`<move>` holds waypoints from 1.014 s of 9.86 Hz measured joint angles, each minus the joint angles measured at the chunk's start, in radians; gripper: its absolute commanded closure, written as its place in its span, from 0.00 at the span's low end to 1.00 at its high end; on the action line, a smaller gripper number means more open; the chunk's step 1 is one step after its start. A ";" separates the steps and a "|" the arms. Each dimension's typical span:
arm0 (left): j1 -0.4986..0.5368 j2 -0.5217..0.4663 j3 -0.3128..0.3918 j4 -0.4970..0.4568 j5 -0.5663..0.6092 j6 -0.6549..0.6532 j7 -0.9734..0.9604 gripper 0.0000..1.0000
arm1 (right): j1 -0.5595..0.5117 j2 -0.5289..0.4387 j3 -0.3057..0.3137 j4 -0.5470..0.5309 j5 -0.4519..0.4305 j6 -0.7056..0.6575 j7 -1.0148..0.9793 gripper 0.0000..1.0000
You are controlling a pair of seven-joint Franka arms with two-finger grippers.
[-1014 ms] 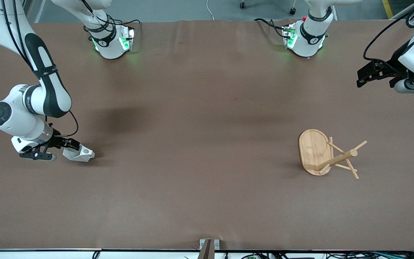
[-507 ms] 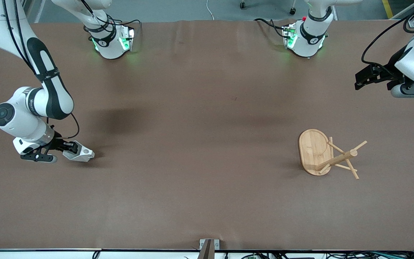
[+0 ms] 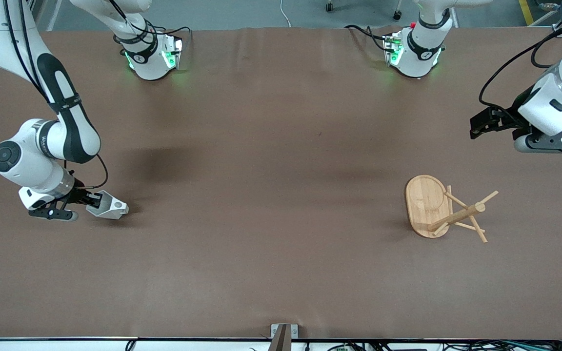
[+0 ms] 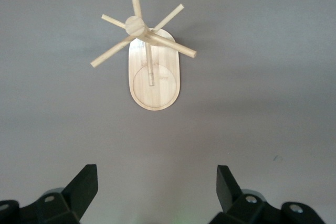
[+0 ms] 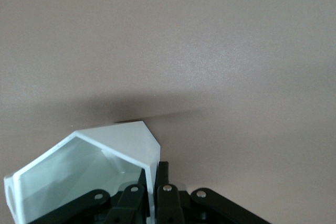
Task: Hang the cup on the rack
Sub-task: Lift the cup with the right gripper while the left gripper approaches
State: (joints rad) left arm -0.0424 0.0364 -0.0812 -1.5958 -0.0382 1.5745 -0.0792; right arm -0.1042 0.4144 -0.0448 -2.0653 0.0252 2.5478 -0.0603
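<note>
At the right arm's end of the brown desk (image 3: 271,273), the small white angular cup with flat faceted sides (image 3: 108,209) sits low on the surface, tipped so that its polygonal rim faces the right arm. The right hand (image 3: 90,200) is clamped on the cup's wall at the rim: in the right wrist view the black fingers (image 5: 163,179) pinch the thin white wall of the cup (image 5: 89,169), one finger inside the mouth and one outside. A dark shadow lies on the desk just beside the cup.

Toward the left arm's end of the desk stands the light bamboo mug rack with an oval flat base (image 3: 427,204), a central post and several thin angled pegs; it is well apart from the cup. The left hand (image 3: 478,127) hangs in the air over bare desk near the rack, with its two black fingers spread wide and gripping nothing. In the left wrist view those fingers (image 4: 81,187) frame the lower corners, and the rack (image 4: 154,80) shows between them, seen from above with its pegs fanning out from the post.
</note>
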 measured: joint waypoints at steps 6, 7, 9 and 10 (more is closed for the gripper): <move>-0.008 0.006 -0.047 0.001 -0.035 -0.067 0.000 0.00 | 0.008 -0.026 0.052 0.422 0.091 -0.606 -0.087 0.99; -0.009 0.006 -0.078 0.008 -0.035 -0.061 -0.001 0.00 | 0.010 -0.029 0.091 0.440 0.148 -0.655 -0.104 0.99; -0.011 0.005 -0.172 0.042 -0.038 -0.018 0.001 0.00 | 0.027 -0.021 0.167 0.439 0.392 -0.717 -0.116 0.99; -0.013 0.006 -0.235 0.055 -0.039 0.004 0.001 0.00 | 0.034 -0.019 0.206 0.437 0.504 -0.735 -0.118 1.00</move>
State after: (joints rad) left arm -0.0558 0.0421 -0.3167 -1.5411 -0.0776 1.5787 -0.0780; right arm -0.0704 0.3953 0.1609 -1.6285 0.5290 1.8127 -0.1781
